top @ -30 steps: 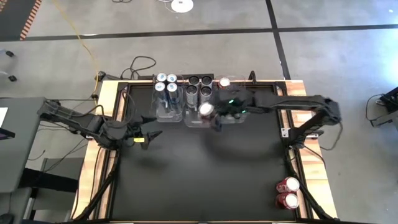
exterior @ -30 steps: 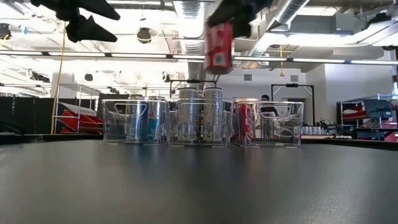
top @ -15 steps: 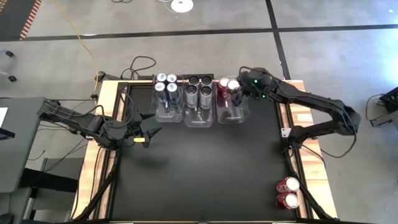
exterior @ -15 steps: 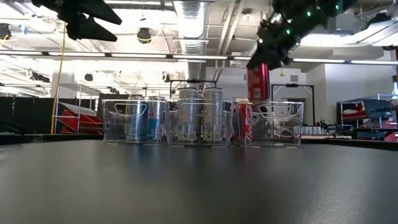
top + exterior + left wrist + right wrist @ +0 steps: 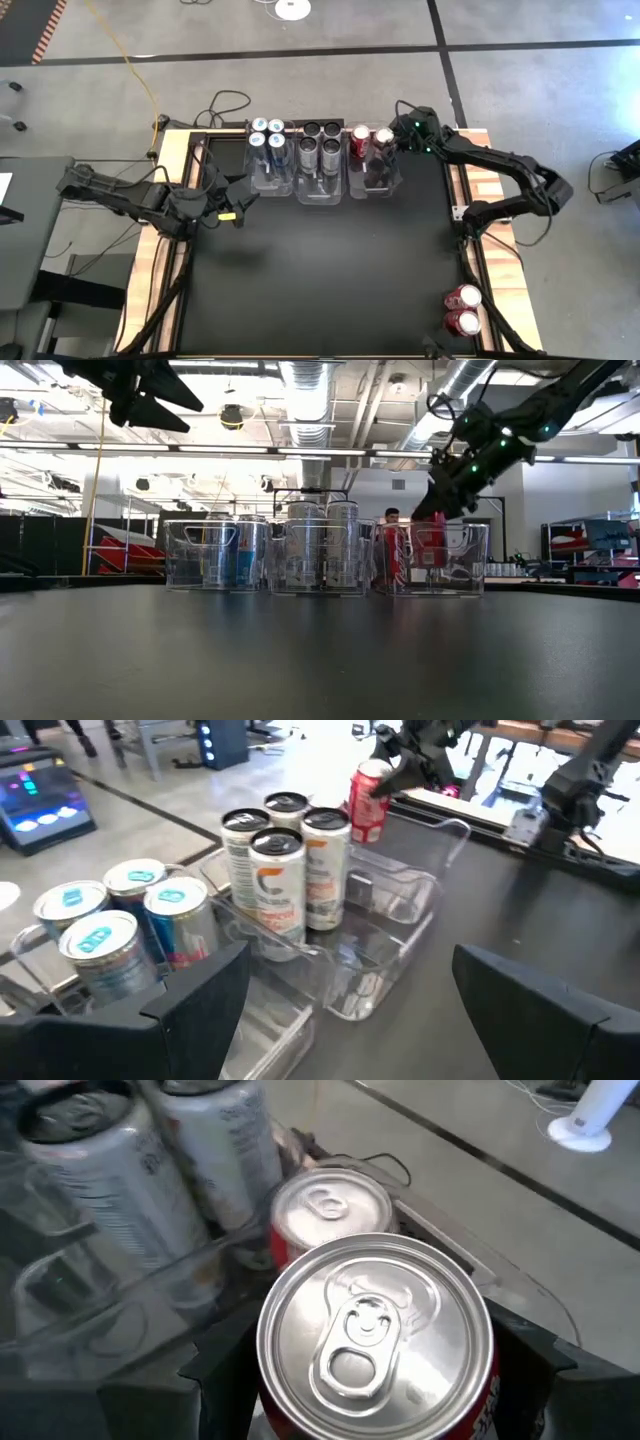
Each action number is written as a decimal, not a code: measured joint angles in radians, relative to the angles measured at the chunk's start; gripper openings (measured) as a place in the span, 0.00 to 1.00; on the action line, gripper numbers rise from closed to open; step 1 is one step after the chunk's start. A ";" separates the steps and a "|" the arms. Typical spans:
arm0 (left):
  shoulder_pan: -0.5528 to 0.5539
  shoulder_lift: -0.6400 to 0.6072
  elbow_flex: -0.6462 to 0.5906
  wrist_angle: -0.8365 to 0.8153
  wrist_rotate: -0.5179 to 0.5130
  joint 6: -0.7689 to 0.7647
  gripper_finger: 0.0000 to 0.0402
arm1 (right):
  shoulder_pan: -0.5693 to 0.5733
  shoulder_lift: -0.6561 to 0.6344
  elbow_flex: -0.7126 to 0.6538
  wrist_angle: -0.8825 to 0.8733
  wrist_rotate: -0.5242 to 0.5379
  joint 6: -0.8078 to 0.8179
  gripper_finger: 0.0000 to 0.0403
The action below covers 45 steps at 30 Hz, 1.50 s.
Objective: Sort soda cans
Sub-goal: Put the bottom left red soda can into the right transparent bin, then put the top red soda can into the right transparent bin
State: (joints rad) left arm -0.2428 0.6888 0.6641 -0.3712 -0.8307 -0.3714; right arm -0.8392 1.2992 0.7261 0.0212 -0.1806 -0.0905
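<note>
Moved from mid-air over the middle bin down into the right-hand bin (image 5: 372, 172): red can (image 5: 375, 1335), clamped in right gripper (image 5: 384, 140), beside first red can (image 5: 361, 134). Left gripper (image 5: 228, 202) idle, open. Two red cans (image 5: 465, 309) left on worktop.

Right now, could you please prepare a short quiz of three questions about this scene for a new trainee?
1. True or false: the right gripper is holding a red can at the rightmost bin.
2. How many red cans stand at the table's near right corner, outside the bins? A) one B) two C) four
3. Fill in: the left gripper hovers with its fingers ____ and holds nothing.

Key
1. True: its fingers sit on both sides of the can, next to another red can already in that bin.
2. B
3. open
</note>
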 joint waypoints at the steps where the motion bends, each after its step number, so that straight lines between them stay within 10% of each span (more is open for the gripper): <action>1: 0.010 0.000 0.000 0.005 0.000 0.000 0.85 | -0.008 0.014 -0.002 0.016 -0.006 -0.004 0.74; 22: 0.121 0.000 0.000 0.049 0.005 0.019 0.85 | -0.107 0.212 -0.002 0.187 -0.190 -0.033 0.75; 33: 0.150 0.000 0.000 0.049 0.051 -0.036 0.85 | -0.152 0.209 -0.001 0.212 -0.197 0.001 0.98; 45: 0.150 0.000 0.015 0.049 0.226 -0.032 0.85 | -0.138 -0.065 -0.002 0.169 -0.210 0.235 0.97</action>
State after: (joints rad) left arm -0.0933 0.6888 0.6792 -0.3227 -0.6046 -0.4030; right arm -0.9769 1.2341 0.7243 0.1904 -0.3905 0.1443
